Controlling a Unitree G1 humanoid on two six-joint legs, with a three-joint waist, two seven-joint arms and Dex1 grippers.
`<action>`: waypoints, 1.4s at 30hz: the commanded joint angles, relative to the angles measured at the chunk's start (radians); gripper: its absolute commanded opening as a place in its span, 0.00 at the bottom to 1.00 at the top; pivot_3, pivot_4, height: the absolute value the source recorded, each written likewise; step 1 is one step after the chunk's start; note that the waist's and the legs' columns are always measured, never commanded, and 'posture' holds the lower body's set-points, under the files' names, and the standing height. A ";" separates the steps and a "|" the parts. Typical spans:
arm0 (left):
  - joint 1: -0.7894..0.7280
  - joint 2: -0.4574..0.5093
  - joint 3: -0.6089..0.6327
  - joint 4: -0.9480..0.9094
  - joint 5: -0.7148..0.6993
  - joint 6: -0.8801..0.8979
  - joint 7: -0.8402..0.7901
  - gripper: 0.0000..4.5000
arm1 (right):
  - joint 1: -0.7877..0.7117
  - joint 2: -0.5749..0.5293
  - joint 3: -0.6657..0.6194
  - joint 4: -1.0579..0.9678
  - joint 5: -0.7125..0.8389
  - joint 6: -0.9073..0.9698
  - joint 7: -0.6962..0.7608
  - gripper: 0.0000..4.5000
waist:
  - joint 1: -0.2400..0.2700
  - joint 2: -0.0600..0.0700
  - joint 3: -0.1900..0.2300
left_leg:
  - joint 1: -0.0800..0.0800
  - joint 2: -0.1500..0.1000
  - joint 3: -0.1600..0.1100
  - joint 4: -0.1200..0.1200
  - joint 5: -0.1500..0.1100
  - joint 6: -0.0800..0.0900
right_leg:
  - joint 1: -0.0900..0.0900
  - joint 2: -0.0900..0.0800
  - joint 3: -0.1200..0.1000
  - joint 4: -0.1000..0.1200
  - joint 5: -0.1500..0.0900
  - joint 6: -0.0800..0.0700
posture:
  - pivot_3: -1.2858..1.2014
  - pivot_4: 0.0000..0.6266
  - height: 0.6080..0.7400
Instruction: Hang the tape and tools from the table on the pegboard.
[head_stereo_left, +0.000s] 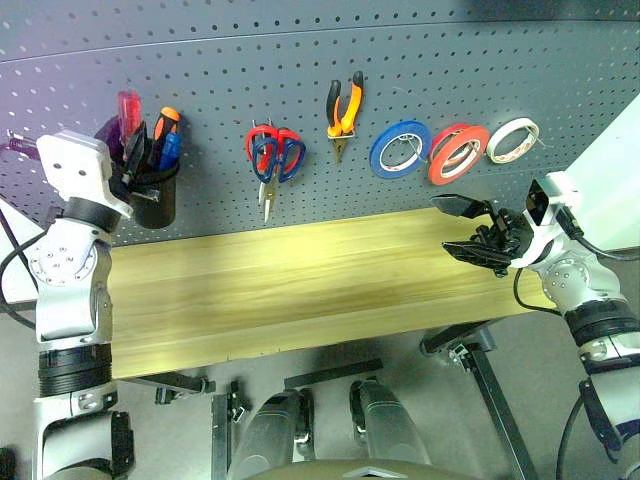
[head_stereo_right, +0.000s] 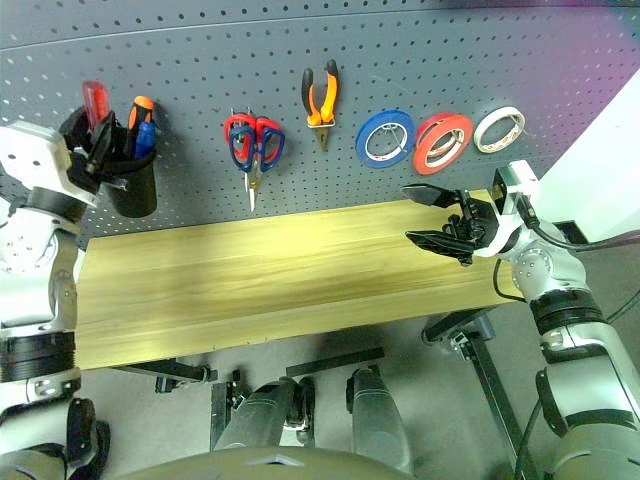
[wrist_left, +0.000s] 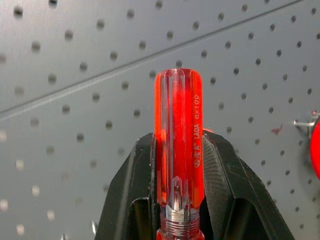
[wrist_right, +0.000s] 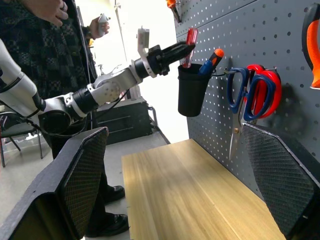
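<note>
Left end effector (wrist_right: 186, 49) clamped on the red-handled screwdriver (wrist_left: 178, 145) over the black cup (head_stereo_left: 155, 195) on the pegboard (head_stereo_left: 300, 90), right end effector (head_stereo_left: 462, 230) spread wide (empty) above the worktop (head_stereo_left: 300, 290)

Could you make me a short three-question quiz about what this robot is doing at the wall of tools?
1. True or false: the left end effector is shut on the red-handled screwdriver.
2. Which hangs between the scissors and the blue tape roll on the pegboard? A) pliers B) hammer C) wrench
3. Fill in: the screwdriver is held over the black ____, which holds the orange and blue screwdrivers.

Key: 1. True. 2. A, the orange-and-black pliers. 3. Cup. Meanwhile, the right end effector stands open over the table's end, holding nothing.
</note>
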 joint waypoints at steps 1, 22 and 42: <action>-0.002 0.001 0.058 -0.020 -0.044 0.007 0.016 0.35 | -0.022 -0.015 -0.008 -0.005 0.012 -0.004 0.006 1.00 | -0.001 0.000 0.000 | 0.000 0.000 0.000 0.000 0.000 0.000 | 0.000 0.000 0.000 0.000 0.000 0.000 | 0.45 0.25 0.92; -0.065 0.018 0.055 -0.172 -0.183 0.073 -0.046 0.99 | -0.035 -0.006 -0.007 0.013 0.013 -0.011 0.006 1.00 | -0.005 0.000 0.000 | 0.000 0.000 0.000 0.000 0.000 -0.001 | 0.000 0.000 0.000 0.000 0.000 0.000 | 0.46 0.24 0.92; -0.006 -0.021 -0.209 -0.289 -0.424 0.403 -0.346 0.99 | -0.069 0.078 -0.027 0.061 -0.013 -0.015 0.006 1.00 | -0.009 0.008 -0.044 | 0.003 0.000 0.000 0.000 0.002 -0.004 | 0.003 0.000 0.000 0.000 0.000 0.000 | 0.45 0.13 0.92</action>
